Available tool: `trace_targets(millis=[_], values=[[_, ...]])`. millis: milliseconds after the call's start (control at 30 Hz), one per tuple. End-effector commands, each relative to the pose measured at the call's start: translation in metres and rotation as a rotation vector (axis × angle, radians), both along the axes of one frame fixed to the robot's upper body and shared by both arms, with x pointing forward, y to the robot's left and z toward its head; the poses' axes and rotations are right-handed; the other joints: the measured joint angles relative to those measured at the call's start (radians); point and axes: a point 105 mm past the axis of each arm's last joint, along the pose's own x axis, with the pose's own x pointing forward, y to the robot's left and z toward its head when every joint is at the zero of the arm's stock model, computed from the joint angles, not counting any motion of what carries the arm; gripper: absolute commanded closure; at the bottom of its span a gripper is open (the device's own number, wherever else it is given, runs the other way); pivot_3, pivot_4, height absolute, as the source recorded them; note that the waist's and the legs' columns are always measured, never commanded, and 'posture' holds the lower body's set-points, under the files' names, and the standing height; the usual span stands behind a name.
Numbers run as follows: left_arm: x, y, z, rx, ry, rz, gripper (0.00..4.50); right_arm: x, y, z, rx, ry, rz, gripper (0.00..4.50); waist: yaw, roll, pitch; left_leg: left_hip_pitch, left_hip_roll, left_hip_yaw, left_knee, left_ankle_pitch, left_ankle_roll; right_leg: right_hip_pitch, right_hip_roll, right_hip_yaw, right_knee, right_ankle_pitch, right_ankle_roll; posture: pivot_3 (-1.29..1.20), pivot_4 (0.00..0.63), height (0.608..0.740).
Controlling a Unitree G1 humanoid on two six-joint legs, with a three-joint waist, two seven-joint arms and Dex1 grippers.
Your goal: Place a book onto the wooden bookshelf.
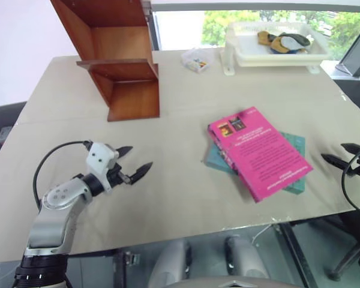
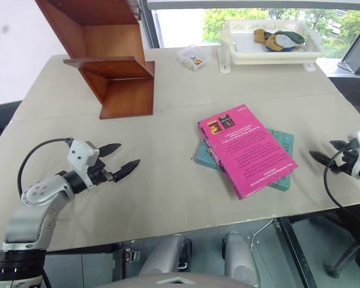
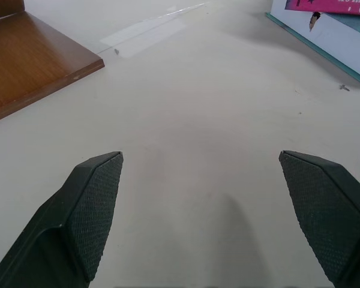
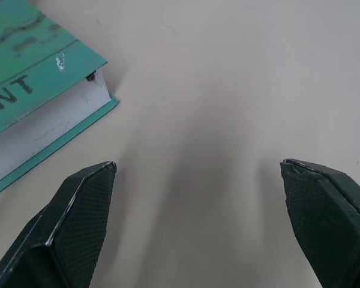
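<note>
Two wide-open, empty claws, left claw [image 1: 134, 161] and right claw [image 1: 342, 154], flank the bright pink paperback book [image 1: 258, 150], untouched atop a teal book [image 1: 295, 144], well apart from the reddish-brown wooden bookshelf [image 1: 117, 57].

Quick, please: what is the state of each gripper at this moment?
Left gripper: open, holding nothing, over the table.
Right gripper: open, holding nothing, beside the teal book.

The flat rectangular paperback book [image 1: 259, 153] is bright magenta with fine white text and two small dark pictures at its far end. Under it lies a teal hardcover book [image 1: 295, 144] with white page edges. The flat-panelled wooden bookshelf [image 1: 117, 57] is reddish-brown; the matte bench [image 1: 168, 186] is pale beige. Each end effector's textured fingers [image 3: 93, 210] are black.
</note>
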Motion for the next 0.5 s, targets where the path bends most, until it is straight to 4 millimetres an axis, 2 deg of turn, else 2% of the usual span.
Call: trace_targets(millis=[33, 500], values=[[-0.0026, 0.0023, 0.0119, 0.015, -0.046, -0.005, 0.02, 0.0009, -0.0039, 0.0177, -0.014, -0.058, -0.005, 0.0, 0.003, 0.0, 0.0, 0.0, 0.0, 0.0, 0.0, 0.0, 0.0, 0.0, 0.0, 0.0, 0.0, 0.0, 0.0, 0.0, 0.15, 0.74], [-0.0022, 0.0043, 0.0146, 0.015, -0.054, -0.001, 0.02, 0.0076, 0.0022, 0.0209, -0.014, -0.07, 0.0, 0.0, 0.005, 0.0, 0.0, 0.0, 0.0, 0.0, 0.0, 0.0, 0.0, 0.0, 0.0, 0.0, 0.0, 0.0, 0.0, 0.0, 0.15, 0.74]])
